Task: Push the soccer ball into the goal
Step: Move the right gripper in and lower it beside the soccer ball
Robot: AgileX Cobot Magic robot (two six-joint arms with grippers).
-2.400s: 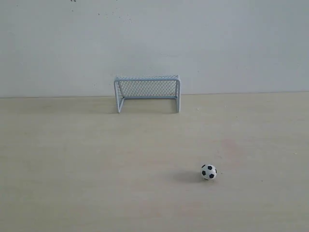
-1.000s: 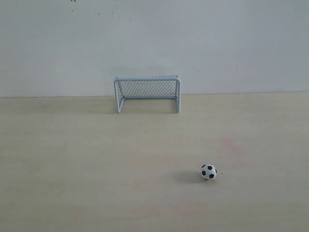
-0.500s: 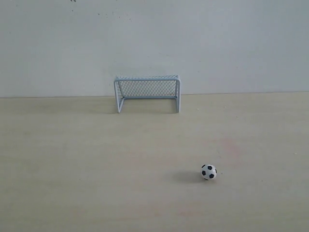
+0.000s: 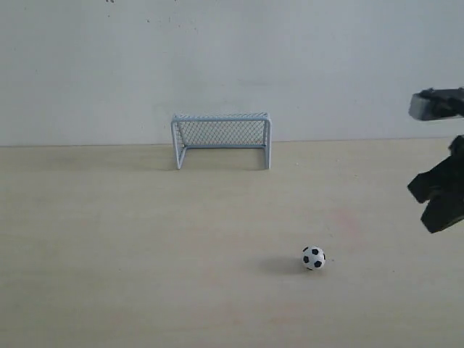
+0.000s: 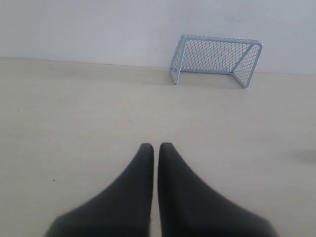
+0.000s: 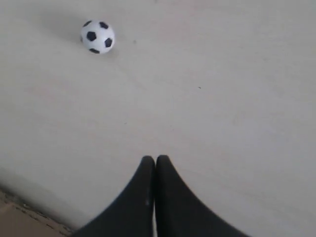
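Note:
The small black-and-white soccer ball [image 4: 313,257] rests on the pale wooden table, right of centre; the right wrist view also catches the ball [image 6: 98,36]. The pale blue goal [image 4: 221,139] with mesh netting stands at the far edge against the wall, its mouth facing the table, and it shows in the left wrist view as the goal [image 5: 216,59]. My right gripper [image 4: 435,199] enters at the right edge, raised above the table and well right of the ball; its fingers [image 6: 156,159] are shut and empty. My left gripper [image 5: 156,145] is shut on nothing, out of the exterior view.
A plain white wall [image 4: 232,65] rises directly behind the goal. The table's edge [image 6: 29,212] shows near my right gripper in the right wrist view. Bare tabletop [image 4: 145,239] stretches between ball and goal.
My right arm has come into the exterior view at the right edge, where nothing showed before. Ball and goal have not moved.

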